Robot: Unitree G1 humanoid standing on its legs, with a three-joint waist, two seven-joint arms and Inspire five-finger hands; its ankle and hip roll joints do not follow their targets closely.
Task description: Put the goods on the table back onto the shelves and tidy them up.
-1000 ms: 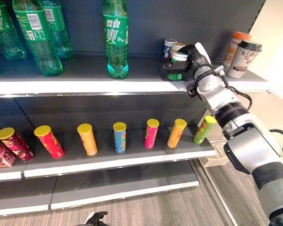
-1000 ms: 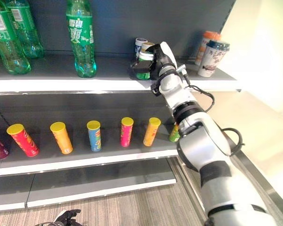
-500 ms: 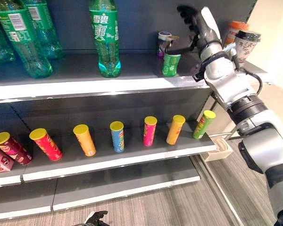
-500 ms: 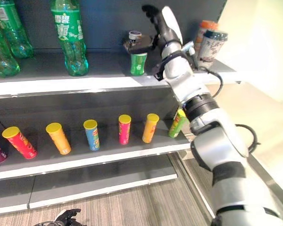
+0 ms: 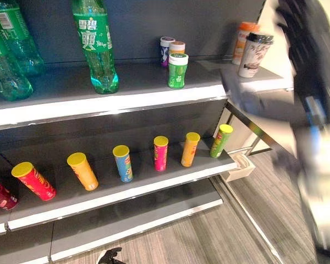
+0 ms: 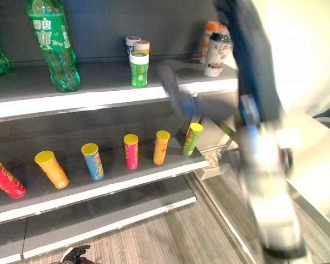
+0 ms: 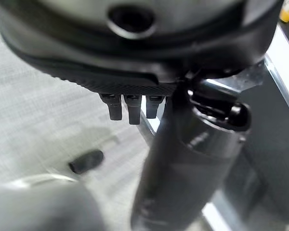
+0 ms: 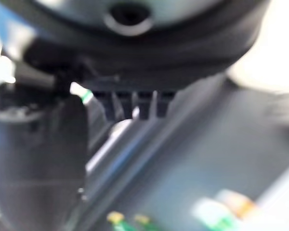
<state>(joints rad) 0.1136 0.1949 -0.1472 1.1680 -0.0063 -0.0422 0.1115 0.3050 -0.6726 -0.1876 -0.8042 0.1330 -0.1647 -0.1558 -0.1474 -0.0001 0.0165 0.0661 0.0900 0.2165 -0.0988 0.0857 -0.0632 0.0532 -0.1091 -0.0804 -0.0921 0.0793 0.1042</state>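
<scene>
Three small cans stand at the middle of the top shelf (image 5: 154, 93) — the green can (image 5: 177, 71) in front, near the edge, upright and untouched, with a purple can (image 5: 166, 50) and an orange can (image 5: 177, 48) close behind it. Left of them is a green bottle (image 5: 95, 47), more bottles (image 5: 8, 52) beyond; two cups (image 5: 254, 50) stand at the shelf's right end. Seven tubes (image 5: 160, 153) line the lower shelf, spaced apart and tilted, yellow lids up. On the right, the right hand (image 5: 302, 44) is a dark smear high by the shelf end, well apart from the cans — its wrist view gives short fingers (image 8: 135, 106) and nothing in them, but open or curled, I cannot tell. Down low the left hand (image 7: 130, 108) hangs over the floor, its fingers mostly hidden.
</scene>
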